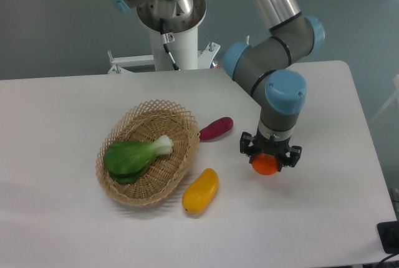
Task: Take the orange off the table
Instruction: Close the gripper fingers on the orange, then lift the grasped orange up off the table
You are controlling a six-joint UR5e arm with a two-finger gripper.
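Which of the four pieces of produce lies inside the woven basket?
The green leafy vegetable with a white stalk. The small round orange, the yellow elongated fruit and the purple oblong vegetable are all outside the wicker basket.
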